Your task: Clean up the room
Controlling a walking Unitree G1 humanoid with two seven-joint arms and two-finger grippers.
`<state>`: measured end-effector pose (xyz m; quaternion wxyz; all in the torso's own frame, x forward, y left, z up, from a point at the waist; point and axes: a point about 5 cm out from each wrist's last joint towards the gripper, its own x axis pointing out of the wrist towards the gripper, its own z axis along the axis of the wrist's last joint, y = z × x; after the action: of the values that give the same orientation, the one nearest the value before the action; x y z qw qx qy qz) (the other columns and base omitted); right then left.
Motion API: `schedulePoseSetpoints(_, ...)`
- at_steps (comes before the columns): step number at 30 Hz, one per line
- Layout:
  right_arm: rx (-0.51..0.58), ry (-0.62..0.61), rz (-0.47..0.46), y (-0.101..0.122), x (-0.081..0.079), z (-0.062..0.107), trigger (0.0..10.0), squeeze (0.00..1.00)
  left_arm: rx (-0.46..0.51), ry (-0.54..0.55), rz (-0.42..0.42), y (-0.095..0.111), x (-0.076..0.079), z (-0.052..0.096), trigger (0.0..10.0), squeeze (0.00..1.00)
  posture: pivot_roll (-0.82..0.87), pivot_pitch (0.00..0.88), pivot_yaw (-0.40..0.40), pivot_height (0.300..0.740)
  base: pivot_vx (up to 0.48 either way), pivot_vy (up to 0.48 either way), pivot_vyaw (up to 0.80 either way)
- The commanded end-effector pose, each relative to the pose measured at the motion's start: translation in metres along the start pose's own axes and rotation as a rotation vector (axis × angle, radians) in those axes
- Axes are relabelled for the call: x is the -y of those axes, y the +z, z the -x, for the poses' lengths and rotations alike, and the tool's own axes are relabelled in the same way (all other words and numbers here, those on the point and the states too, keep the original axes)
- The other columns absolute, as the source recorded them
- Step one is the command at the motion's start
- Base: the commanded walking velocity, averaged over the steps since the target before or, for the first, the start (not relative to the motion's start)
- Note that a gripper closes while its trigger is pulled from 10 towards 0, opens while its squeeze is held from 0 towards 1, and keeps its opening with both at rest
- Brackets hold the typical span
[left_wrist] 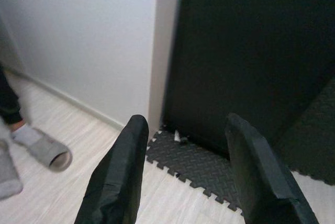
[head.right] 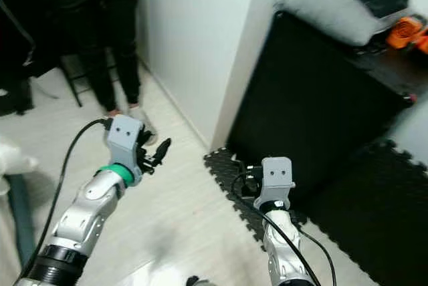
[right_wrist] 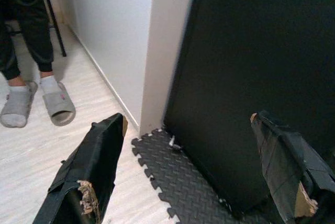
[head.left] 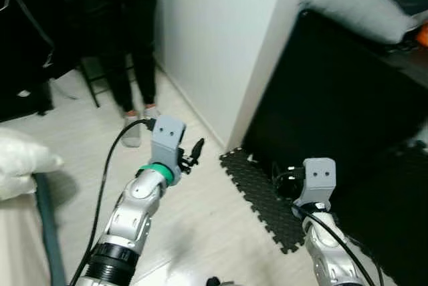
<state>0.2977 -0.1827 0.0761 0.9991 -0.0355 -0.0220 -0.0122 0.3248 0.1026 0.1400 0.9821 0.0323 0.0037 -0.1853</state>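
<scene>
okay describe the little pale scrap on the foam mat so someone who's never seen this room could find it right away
Start at the white wall corner, where it meets the tall black cabinet. At their foot lies a black interlocking foam mat. The small pale scrap sits on the mat's far edge against the cabinet base; it is the one light speck on that dark mat.

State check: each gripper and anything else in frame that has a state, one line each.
Left gripper: open, empty, held above the pale wood floor.
Right gripper: open wide, empty, facing the black cabinet.
Black foam puzzle mat: flat on the floor, against the cabinet's base.
Grey cushion: lying on top of the cabinet.
Person in grey slippers: standing by the white wall.
</scene>
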Motion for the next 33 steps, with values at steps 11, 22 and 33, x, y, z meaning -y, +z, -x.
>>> schedulePoseSetpoints(11,0.042,0.016,-0.015,0.006,-0.010,-0.004,10.0,0.00,-0.014,0.021,-0.062,-0.005,-0.005,0.003,10.0,0.00,0.00,0.105,0.009,0.726,0.355,0.000,-0.44)
schedulePoseSetpoints(22,0.065,0.035,-0.037,0.010,-0.018,-0.005,10.0,0.00,-0.008,0.031,-0.078,-0.003,-0.011,0.003,10.0,0.00,0.01,0.104,0.016,0.726,0.446,0.000,0.00)
schedulePoseSetpoints(33,0.064,0.043,-0.019,0.009,-0.017,-0.005,10.0,0.00,-0.007,0.031,-0.078,-0.003,-0.011,0.003,10.0,0.00,0.01,0.109,0.014,0.726,0.437,0.000,0.00)
